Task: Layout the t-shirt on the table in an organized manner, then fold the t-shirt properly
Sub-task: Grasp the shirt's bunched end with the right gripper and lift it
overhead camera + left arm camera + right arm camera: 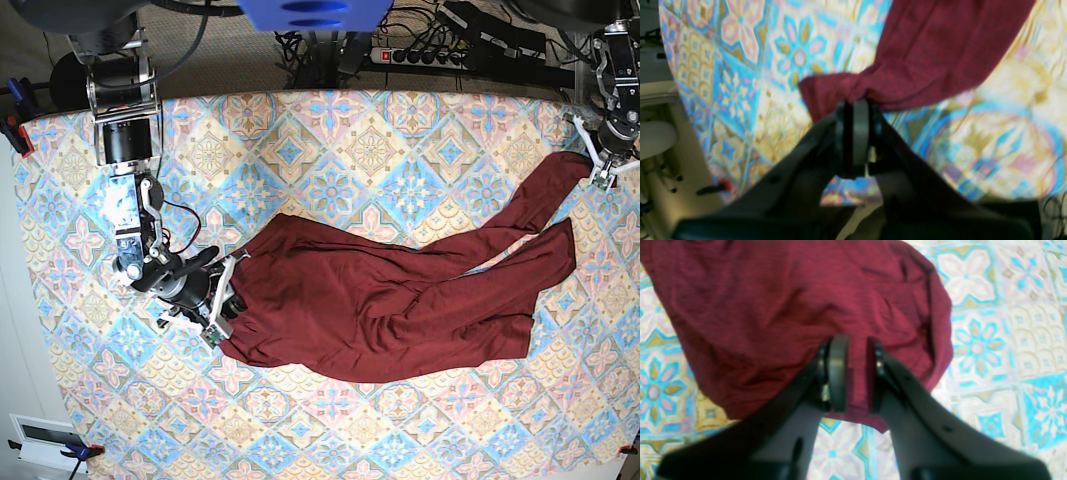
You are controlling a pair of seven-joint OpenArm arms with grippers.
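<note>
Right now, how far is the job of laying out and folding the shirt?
Early. The maroon t-shirt lies bunched and creased on the table, not yet flat. In hand: the left gripper pinches a sleeve end, the right gripper holds nothing. Left: spreading and all folds.

The base camera looks straight down on the whole tabletop [400,120] from high overhead. Each wrist camera sits close behind its own jaws, facing past them onto the t-shirt [400,300], which all three views share.
</note>
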